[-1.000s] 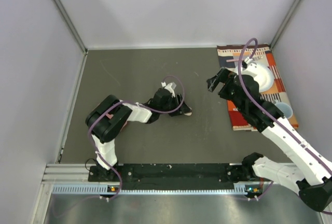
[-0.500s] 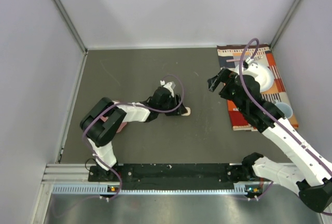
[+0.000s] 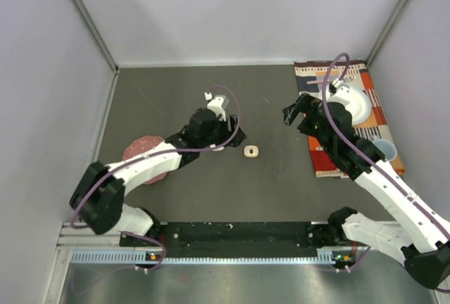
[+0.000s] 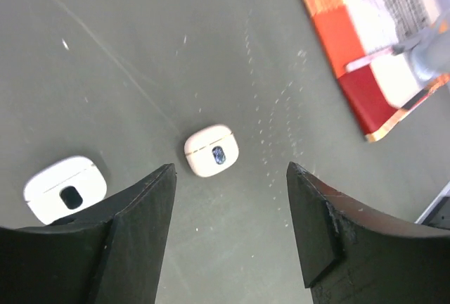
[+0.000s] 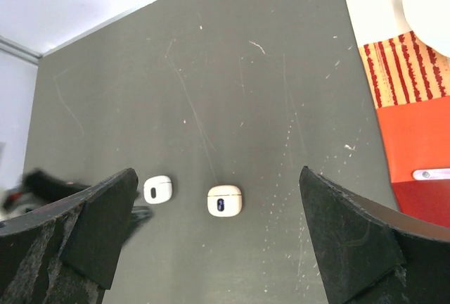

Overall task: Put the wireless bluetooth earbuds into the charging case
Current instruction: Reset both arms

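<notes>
Two small square charging cases lie flat on the grey table, lids down. The pale peach case (image 3: pixel 251 151) (image 4: pixel 211 150) (image 5: pixel 225 200) lies free, just right of my left gripper (image 3: pixel 226 137). The white case (image 4: pixel 65 189) (image 5: pixel 157 189) lies to its left. In the left wrist view my left gripper (image 4: pixel 230 169) is open above the table, with nothing between its fingers and the peach case just beyond its tips. My right gripper (image 3: pixel 294 110) (image 5: pixel 216 174) hangs wide open and empty, high above both cases. The earbuds are out of view.
A striped orange cloth (image 3: pixel 330 160) (image 4: pixel 351 72) lies at the right, carrying a white bowl (image 3: pixel 355 103) and a pale cup (image 3: pixel 387 150). A small pale piece (image 5: pixel 427 174) on the cloth is too small to identify. A pink plate (image 3: pixel 137 150) sits under my left arm. Walls close in the table.
My left gripper has opened and drawn back to the left, away from the peach case, which now lies free on the table. The right arm has stayed in place.
</notes>
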Action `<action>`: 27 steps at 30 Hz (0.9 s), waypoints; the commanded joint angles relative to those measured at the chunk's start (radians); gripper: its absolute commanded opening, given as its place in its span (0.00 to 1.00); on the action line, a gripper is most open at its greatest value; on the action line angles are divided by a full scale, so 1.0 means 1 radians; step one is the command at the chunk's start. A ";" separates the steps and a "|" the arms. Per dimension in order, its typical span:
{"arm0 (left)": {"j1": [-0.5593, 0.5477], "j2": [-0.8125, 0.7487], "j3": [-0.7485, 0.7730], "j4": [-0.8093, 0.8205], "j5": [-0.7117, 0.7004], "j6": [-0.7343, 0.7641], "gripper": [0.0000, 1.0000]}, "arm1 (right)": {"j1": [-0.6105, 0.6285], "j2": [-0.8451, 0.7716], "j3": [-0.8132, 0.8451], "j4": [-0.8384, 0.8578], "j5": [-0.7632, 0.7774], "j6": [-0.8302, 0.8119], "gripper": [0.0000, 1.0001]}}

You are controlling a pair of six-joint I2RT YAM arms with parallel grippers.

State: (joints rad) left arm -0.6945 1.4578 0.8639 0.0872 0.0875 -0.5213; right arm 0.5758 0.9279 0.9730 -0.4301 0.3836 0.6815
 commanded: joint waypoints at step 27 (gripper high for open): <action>0.420 -0.743 -0.299 -0.109 -0.211 0.145 0.99 | -0.295 0.241 -0.030 0.073 -0.312 -0.132 0.99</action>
State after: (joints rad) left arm -0.2836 0.7803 0.5674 -0.0433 -0.1680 -0.3473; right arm 0.2855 1.1831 0.9104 -0.4099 0.0971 0.5678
